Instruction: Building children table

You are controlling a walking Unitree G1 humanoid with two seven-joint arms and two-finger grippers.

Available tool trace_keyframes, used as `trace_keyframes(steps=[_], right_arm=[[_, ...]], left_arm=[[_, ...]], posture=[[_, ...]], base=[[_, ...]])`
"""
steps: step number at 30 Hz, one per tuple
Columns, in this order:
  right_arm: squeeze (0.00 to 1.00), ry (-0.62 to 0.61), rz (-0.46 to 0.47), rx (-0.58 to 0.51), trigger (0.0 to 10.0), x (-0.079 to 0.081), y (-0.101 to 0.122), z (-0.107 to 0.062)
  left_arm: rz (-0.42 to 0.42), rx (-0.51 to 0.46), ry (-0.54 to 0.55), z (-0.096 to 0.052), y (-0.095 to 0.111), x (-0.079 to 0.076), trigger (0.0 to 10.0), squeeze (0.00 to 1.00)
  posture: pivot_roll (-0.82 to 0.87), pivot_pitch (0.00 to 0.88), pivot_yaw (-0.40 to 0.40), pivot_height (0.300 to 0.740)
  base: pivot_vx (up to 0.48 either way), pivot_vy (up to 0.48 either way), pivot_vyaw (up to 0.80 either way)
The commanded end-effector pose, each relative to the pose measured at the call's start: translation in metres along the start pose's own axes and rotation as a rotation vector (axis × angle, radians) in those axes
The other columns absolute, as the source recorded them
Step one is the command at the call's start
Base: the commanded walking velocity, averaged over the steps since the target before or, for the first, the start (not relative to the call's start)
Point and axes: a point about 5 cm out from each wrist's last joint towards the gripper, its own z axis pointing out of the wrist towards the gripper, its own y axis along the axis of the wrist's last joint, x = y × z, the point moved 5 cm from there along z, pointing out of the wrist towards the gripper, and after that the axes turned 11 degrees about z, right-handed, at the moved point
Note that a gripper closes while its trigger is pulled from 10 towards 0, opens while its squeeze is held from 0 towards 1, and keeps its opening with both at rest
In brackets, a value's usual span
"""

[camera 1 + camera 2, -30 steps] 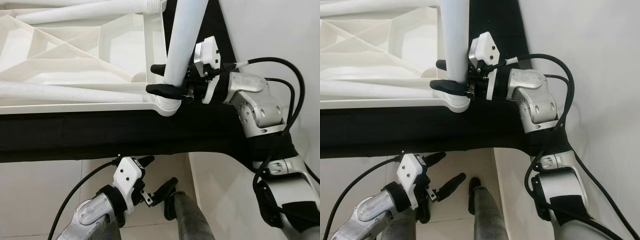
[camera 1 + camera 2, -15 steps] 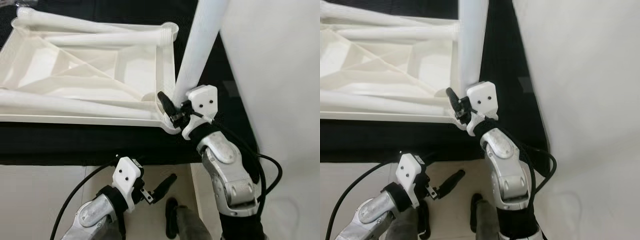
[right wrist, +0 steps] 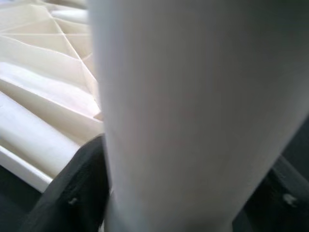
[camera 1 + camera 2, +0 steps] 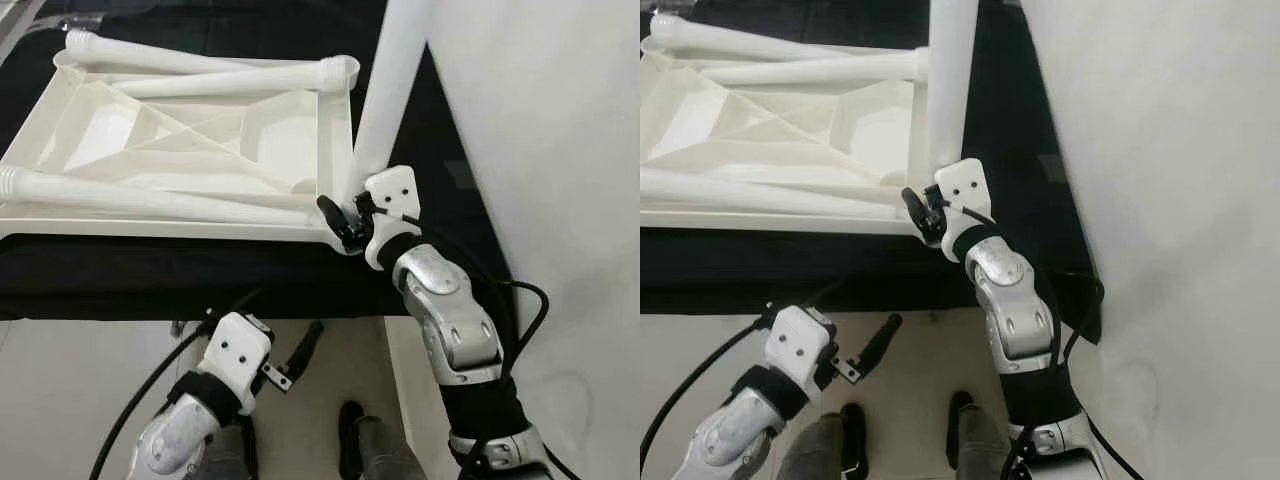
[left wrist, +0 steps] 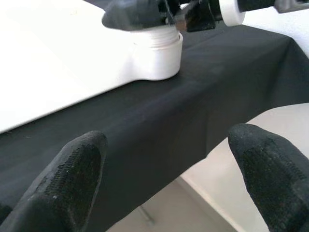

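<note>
Upright table leg (image 4: 392,90): top cut off by frame edge; a blurred white mass in the right wrist view. Right gripper (image 4: 345,216): far finger hidden behind leg.

Near-right corner: the right gripper (image 4: 345,215) clamps the upright white plastic table leg (image 4: 390,90), blocking that corner
Tabletop interior: two loose white legs (image 4: 230,78) lie at the far side of the overturned white ribbed tabletop (image 4: 180,150), one (image 4: 150,198) near; middle open
Near edge: left gripper (image 4: 300,350), fingers apart, hangs over bare floor (image 4: 80,380) below the black cloth (image 4: 150,280)

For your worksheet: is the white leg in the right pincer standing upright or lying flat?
Upright: the leg rises from the tabletop's corner socket, the right pincer gripping its base.
</note>
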Motion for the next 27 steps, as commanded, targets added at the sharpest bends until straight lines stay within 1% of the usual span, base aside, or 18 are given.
trace_keyframes(steps=[1, 2, 3, 5, 6, 7, 9, 10, 12, 13, 14, 15, 16, 17, 18, 19, 23, 27], right_arm=[[1.00, -0.012, 0.015, 0.036, 10.0, -0.016, -0.006, 0.000], [1.00, 0.029, 0.013, 0.007, 10.0, -0.020, 0.004, 0.005], [0.45, 0.096, 0.006, -0.018, 10.0, -0.019, 0.013, 0.008], [0.45, 0.163, -0.003, -0.042, 10.0, -0.018, 0.023, 0.011], [0.00, 0.227, 0.016, -0.066, 10.0, -0.015, 0.031, 0.012], [0.00, 0.227, 0.016, -0.066, 10.0, -0.015, 0.031, 0.012], [0.00, 0.313, 0.015, -0.105, 10.0, -0.011, 0.043, 0.015], [0.00, 0.313, 0.015, -0.105, 10.0, -0.011, 0.043, 0.015], [0.00, 0.412, 0.016, -0.098, 10.0, -0.002, 0.047, 0.017], [0.00, 0.412, 0.016, -0.098, 10.0, -0.002, 0.047, 0.017], [0.00, 0.486, 0.016, -0.084, 10.0, 0.005, 0.049, 0.019], [0.00, 0.486, 0.016, -0.084, 10.0, 0.005, 0.049, 0.019], [0.00, 0.524, 0.011, -0.078, 9.1, 0.008, 0.050, 0.019], [0.00, 0.567, 0.021, -0.073, 2.5, 0.012, 0.052, 0.018], [0.00, 0.620, 0.022, -0.073, 0.0, 0.014, 0.054, 0.017], [0.00, 0.620, 0.022, -0.073, 0.0, 0.014, 0.054, 0.017], [0.00, 0.708, 0.000, -0.058, 0.0, 0.015, 0.055, 0.016], [0.00, 0.711, -0.023, -0.042, 0.0, 0.011, 0.051, 0.017]], left_arm=[[0.011, 0.021, 0.014, -0.003, -0.001, -0.003, 10.0, 0.00], [0.013, 0.025, 0.024, -0.004, -0.002, -0.002, 10.0, 0.00], [0.013, 0.029, 0.034, -0.004, -0.004, -0.001, 10.0, 0.00], [0.012, 0.034, 0.045, -0.005, -0.005, -0.001, 10.0, 0.00], [0.009, 0.035, 0.047, -0.005, -0.005, -0.001, 10.0, 0.00], [0.009, 0.035, 0.047, -0.005, -0.005, -0.001, 10.0, 0.00], [-0.006, 0.043, 0.046, -0.006, -0.008, -0.003, 10.0, 0.00], [-0.006, 0.043, 0.046, -0.006, -0.008, -0.003, 10.0, 0.00], [-0.027, 0.048, 0.035, -0.007, -0.010, -0.006, 10.0, 0.00], [-0.027, 0.048, 0.035, -0.007, -0.010, -0.006, 10.0, 0.00], [-0.047, 0.046, 0.019, -0.007, -0.011, -0.009, 10.0, 0.00], [-0.047, 0.046, 0.019, -0.007, -0.011, -0.009, 10.0, 0.00], [-0.056, 0.044, 0.010, -0.007, -0.011, -0.011, 10.0, 0.00], [-0.064, 0.043, 0.003, -0.007, -0.011, -0.012, 10.0, 0.00], [-0.071, 0.042, -0.004, -0.006, -0.012, -0.014, 10.0, 0.00], [-0.071, 0.042, -0.004, -0.006, -0.012, -0.014, 10.0, 0.00], [-0.078, 0.039, -0.019, -0.005, -0.013, -0.018, 10.0, 0.00], [-0.084, 0.037, -0.019, -0.006, -0.013, -0.018, 10.0, 0.00]], posture=[[0.05, 0.287, -0.045, 0.740], [0.05, 0.287, -0.047, 0.740], [0.06, 0.284, -0.048, 0.740], [0.06, 0.284, -0.048, 0.740], [0.06, 0.283, -0.050, 0.740], [0.06, 0.283, -0.050, 0.740], [0.06, 0.285, -0.050, 0.740], [0.06, 0.285, -0.050, 0.740], [0.07, 0.291, -0.056, 0.740], [0.07, 0.291, -0.056, 0.740], [0.08, 0.295, -0.059, 0.740], [0.08, 0.295, -0.059, 0.740], [0.08, 0.296, -0.061, 0.740], [0.08, 0.297, -0.062, 0.740], [0.08, 0.301, -0.064, 0.740], [0.08, 0.301, -0.064, 0.740], [0.07, 0.306, -0.067, 0.740], [0.07, 0.311, -0.066, 0.740]], base=[[0.000, 0.000, 0.00], [0.000, 0.000, 0.00], [0.000, 0.000, 0.00], [0.000, 0.000, 0.00], [0.000, 0.000, 0.00], [0.000, 0.000, 0.00], [0.000, 0.000, 0.00], [0.000, 0.000, 0.00], [0.000, 0.000, 0.00], [0.000, 0.000, 0.00], [0.000, 0.000, 0.00], [0.000, 0.000, 0.00], [0.000, 0.000, 0.00], [0.000, 0.000, 0.00], [0.000, 0.000, 0.00], [0.000, 0.000, 0.00], [0.000, 0.000, 0.00], [0.000, 0.000, 0.00]])
